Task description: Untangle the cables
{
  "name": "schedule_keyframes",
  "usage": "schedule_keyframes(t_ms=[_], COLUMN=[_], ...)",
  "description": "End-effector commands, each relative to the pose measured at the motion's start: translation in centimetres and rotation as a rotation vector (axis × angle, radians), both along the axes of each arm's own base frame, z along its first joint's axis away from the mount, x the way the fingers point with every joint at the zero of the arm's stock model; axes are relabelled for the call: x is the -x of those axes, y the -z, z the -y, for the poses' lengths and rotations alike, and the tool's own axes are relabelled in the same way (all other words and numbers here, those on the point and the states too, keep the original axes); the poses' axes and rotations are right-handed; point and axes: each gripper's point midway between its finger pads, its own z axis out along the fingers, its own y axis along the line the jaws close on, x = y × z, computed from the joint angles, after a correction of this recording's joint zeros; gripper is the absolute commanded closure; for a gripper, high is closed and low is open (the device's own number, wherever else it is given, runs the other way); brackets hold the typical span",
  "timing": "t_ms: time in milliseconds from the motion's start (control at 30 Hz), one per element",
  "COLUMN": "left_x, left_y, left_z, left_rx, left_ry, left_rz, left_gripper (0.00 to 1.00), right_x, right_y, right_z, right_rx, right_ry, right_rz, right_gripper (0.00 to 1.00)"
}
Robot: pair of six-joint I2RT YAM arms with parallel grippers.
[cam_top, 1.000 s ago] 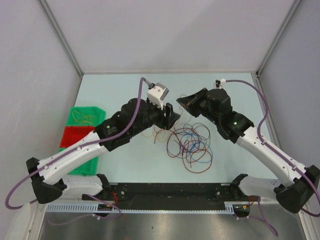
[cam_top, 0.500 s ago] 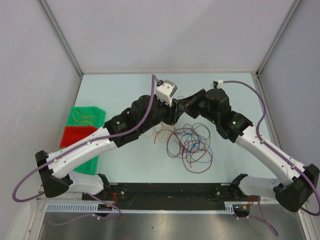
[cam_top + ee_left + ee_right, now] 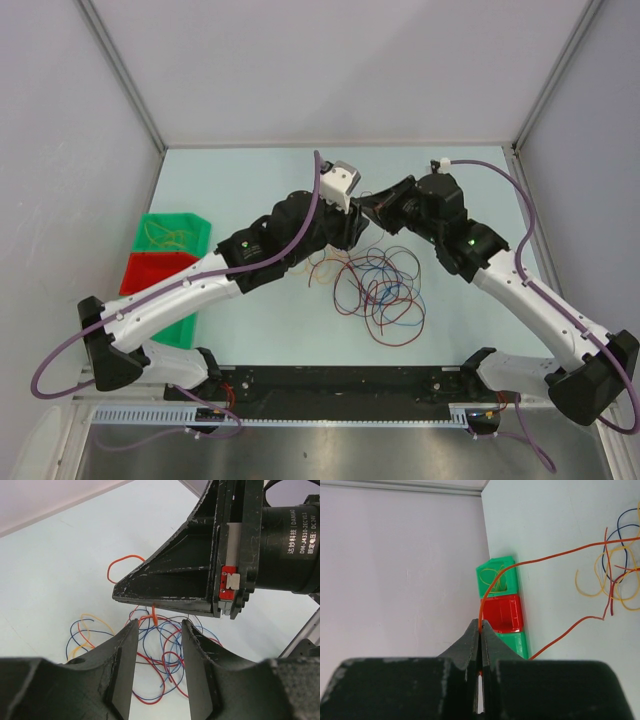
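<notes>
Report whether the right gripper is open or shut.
Shut. In the right wrist view the right gripper's two fingers meet with no gap, pinching an orange wire that runs out from between their tips.

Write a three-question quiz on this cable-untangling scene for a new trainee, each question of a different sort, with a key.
1. True or false: the right gripper is shut on an orange wire.
2. Multiple choice: the bin that visibly holds yellow wires is A) red, B) green, C) blue.
3. Short answer: in the left wrist view, what hangs between the left gripper's fingers?

Key
1. True: its jaws are pressed together with the wire running out of the tips.
2. B: yellow loops lie in the far green bin; the red bin beside it looks empty.
3. The short orange wire end below the right gripper, above the pile of cables; the fingers are apart.
</notes>
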Motion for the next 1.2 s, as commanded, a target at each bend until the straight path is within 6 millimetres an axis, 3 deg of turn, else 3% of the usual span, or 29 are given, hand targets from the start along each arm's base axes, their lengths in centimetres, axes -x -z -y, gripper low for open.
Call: schedule_keyframes(t_ms=[0, 233, 367, 533, 600, 733, 1033, 1100, 1167], left_x=[-0.1, -0.6, -0.7, -0.7, -0.8, -1.3, -1.6, -1.7, -1.7], left_y=[-2.1, -2.1, -2.2, -1.9, -1.9, -1.6, -2.5, -2.8, -3.4], left_z=[-0.1, -0.1, -0.1, -0.2, -0.2, -0.6, -2.0, -2.5, -3.3], left_rx=[0.029, 0.021, 0.017, 0.015, 0.016, 0.009, 0.006, -0.001, -0.008], left_ry=[-0.013, -0.032, -0.037, -0.039, -0.045, -0.087, -0.142, -0.161, -0.185], left_rz=[0.049, 0.062, 0.066, 0.062, 0.062, 0.054, 0.077, 0.077, 0.080], left_gripper=[0.56, 0.59, 0.70, 0.74, 0.78, 1.00, 0.99, 1.00, 1.00], right_x=[0.4, 0.9, 1.1, 1.4, 1.5, 1.8, 2.5, 2.6, 2.6], right_y=[-2.3, -2.8, -2.9, -3.5, -3.7, -3.7, -3.9, -3.8, -3.7], right_z=[-0.6, -1.2, -1.2, -1.6, -1.9, -2.5, -3.8, -4.0, -3.9], right_rx=[-0.055, -0.080, -0.084, -0.101, -0.111, -0.123, -0.117, -0.099, -0.079], right_ry=[-0.035, -0.067, -0.072, -0.093, -0.107, -0.135, -0.212, -0.239, -0.256], right_rz=[0.020, 0.021, 0.021, 0.034, 0.036, 0.035, 0.076, 0.096, 0.117], right_gripper=[1.00, 1.00, 1.00, 1.00, 1.00, 1.00, 1.00, 0.95, 0.81])
